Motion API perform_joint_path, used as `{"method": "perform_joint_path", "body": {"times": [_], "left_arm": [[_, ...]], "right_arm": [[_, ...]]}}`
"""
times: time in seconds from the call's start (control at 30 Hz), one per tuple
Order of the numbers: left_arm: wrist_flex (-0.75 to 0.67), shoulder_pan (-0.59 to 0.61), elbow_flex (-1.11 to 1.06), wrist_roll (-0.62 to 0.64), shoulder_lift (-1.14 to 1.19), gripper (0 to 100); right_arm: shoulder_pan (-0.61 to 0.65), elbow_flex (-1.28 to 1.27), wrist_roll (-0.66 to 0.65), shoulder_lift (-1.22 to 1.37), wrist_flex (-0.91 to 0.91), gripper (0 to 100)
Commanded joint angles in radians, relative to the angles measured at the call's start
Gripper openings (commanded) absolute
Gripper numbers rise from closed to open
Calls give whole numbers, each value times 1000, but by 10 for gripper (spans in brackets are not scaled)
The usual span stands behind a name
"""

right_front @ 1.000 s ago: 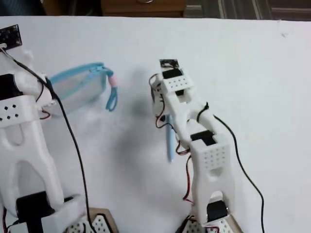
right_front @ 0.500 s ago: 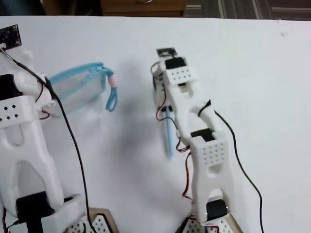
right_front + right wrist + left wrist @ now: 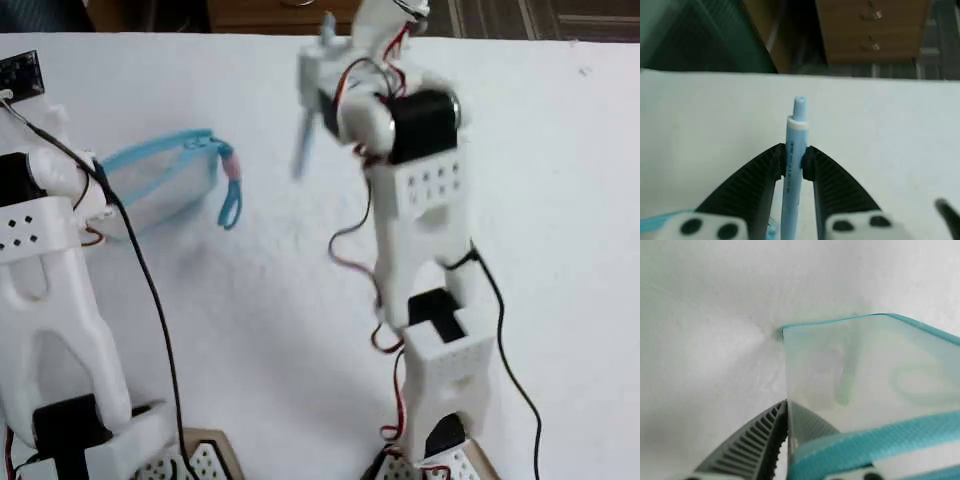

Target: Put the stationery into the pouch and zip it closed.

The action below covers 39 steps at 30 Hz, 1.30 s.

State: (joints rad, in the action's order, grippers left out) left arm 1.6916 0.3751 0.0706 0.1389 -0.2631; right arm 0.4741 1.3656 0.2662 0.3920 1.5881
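Note:
A clear pouch (image 3: 165, 180) with light-blue trim and a pink zip pull lies on the white table at the left. My left gripper (image 3: 786, 410) is shut on the pouch's (image 3: 865, 365) edge, holding its corner. A light-blue pen (image 3: 304, 140) hangs in the air, raised above the table to the right of the pouch. My right gripper (image 3: 794, 152) is shut on the pen (image 3: 794, 165), whose white-ringed tip sticks out past the fingers. In the high view the right arm (image 3: 425, 200) stands tall, its gripper (image 3: 322, 55) near the table's far edge.
The white table (image 3: 560, 200) stretches wide to the right. A blue loop strap (image 3: 230, 205) trails from the pouch's zip end. A black cable (image 3: 150, 290) runs along the left arm. Wooden drawers (image 3: 870, 30) stand beyond the far edge.
The right arm has lifted the pen off the table and swung up and back toward the far edge. The left arm and pouch have stayed put.

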Motion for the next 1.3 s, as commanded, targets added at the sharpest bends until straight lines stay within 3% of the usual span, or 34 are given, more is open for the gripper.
{"method": "perform_joint_path", "body": {"times": [0.0, 0.17, 0.4, 0.8, 1.03, 1.27], "left_arm": [[-6, 4, 11, -5, -44, 24], [-6, 5, 11, -5, -44, 24], [-5, 5, 11, -5, -44, 24], [-5, 5, 12, -5, -44, 24], [-6, 5, 12, -5, -44, 24], [-6, 4, 11, -5, -44, 24]], "right_arm": [[119, 141, 52, -53, -76, 16], [245, 195, 46, -50, -248, 16], [274, 98, 52, -10, -377, 16], [272, 120, 48, 53, -320, 16], [248, 269, 46, 44, -314, 16], [251, 301, 48, 48, -143, 16]]}}
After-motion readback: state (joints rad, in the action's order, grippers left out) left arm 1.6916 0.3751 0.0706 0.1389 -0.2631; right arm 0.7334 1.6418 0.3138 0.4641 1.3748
